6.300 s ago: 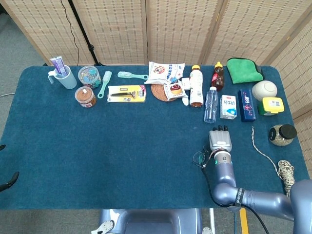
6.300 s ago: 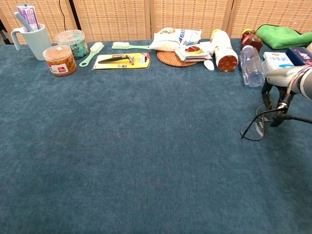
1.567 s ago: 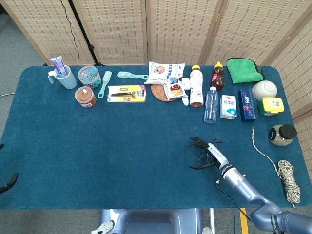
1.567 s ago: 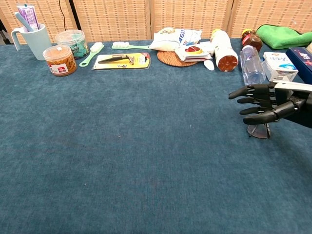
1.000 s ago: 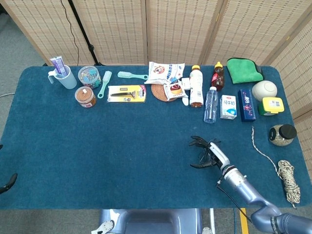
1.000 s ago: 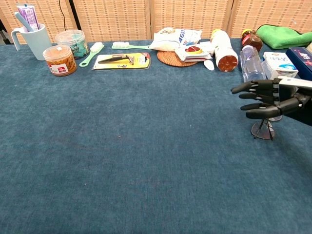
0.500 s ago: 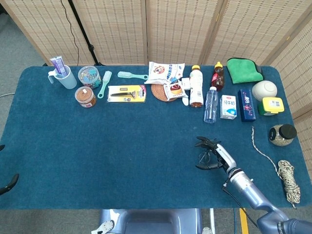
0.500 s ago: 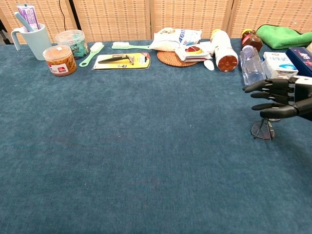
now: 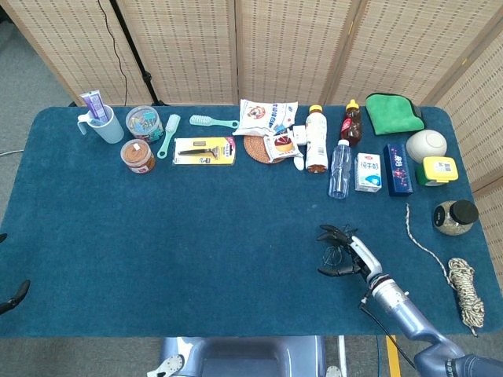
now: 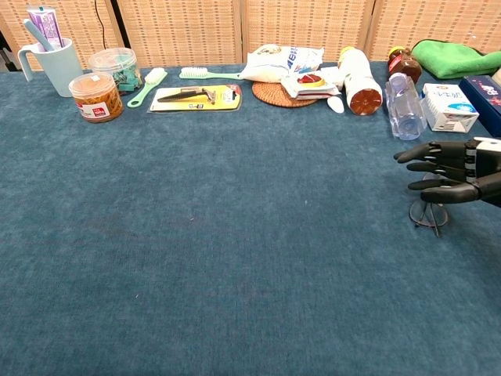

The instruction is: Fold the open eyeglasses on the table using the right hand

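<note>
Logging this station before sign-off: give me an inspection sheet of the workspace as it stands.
Surface: blue cloth table.
Job's things: eyeglasses lying on the cloth under the right hand; fold state too small to tell.
Clutter: back row with mug, snack jar, razor pack, water bottle, milk carton, green cloth; rope at the right edge.
Hands: right hand above the glasses, fingers apart, holding nothing; left hand nothing seen.
Cables: dark wire down the screen.
Surroundings: woven screen panels.
</note>
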Tool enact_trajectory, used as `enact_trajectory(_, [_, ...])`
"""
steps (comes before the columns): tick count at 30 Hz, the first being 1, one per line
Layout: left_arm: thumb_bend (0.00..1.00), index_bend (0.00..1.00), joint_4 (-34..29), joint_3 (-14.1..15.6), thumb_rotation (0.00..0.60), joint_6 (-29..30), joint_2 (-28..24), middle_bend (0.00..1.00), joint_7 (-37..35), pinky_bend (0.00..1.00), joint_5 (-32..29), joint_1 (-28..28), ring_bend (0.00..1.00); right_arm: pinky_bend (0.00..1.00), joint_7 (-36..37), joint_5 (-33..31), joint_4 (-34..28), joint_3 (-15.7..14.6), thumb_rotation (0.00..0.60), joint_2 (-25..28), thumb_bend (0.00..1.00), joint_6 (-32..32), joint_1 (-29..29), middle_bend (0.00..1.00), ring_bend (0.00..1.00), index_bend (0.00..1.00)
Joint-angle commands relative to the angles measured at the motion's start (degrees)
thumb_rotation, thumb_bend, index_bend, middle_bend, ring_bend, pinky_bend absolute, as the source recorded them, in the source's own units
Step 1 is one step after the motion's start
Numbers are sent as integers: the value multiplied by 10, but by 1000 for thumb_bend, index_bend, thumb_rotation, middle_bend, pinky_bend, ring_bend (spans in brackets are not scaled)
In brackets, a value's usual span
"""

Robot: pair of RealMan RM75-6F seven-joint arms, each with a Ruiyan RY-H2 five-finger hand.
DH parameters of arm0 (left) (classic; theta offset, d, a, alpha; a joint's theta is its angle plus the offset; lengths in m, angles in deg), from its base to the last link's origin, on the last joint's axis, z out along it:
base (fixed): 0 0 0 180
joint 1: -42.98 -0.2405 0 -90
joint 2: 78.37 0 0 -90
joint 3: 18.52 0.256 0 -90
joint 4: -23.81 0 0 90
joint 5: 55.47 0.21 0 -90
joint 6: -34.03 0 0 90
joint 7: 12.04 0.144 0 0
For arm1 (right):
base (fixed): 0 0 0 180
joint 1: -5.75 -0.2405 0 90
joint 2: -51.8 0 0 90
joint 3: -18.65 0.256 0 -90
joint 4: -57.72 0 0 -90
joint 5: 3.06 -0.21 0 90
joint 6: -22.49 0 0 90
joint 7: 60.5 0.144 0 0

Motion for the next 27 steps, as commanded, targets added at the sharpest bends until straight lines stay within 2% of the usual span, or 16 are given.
enact_trajectory(1, [255,144,0,0,540,1,-1,45,0,0,0,-1,29,123,2,2,2,0,600,-1,82,2,1,108,49,331])
enact_trajectory(6, [255,144,-1,0,539,2,0,45,-1,0,1,-1,29,123,-1,15,-15,3,600,15,83,22,2,108,49,331])
enact_trajectory(11, [256,144,5,1,540,-3,1,45,-2,0,-4,-1,29,122,-54,24,-52,6,600,54,82,44,5,108,47,330])
enact_trajectory(14, [255,145,16,1,540,-4,4,45,-5,0,-7,-2,29,116,-132,13,-75,8,600,78,82,53,11,108,44,318])
enact_trajectory(23, [255,154,49,6,540,-6,15,45,-18,0,-14,-7,32,81,-434,-57,-145,25,600,117,82,126,58,108,43,290])
enact_trajectory(27, [255,153,58,5,537,-2,19,46,-24,0,-14,-9,33,68,-522,-78,-161,30,600,120,82,157,74,108,43,287])
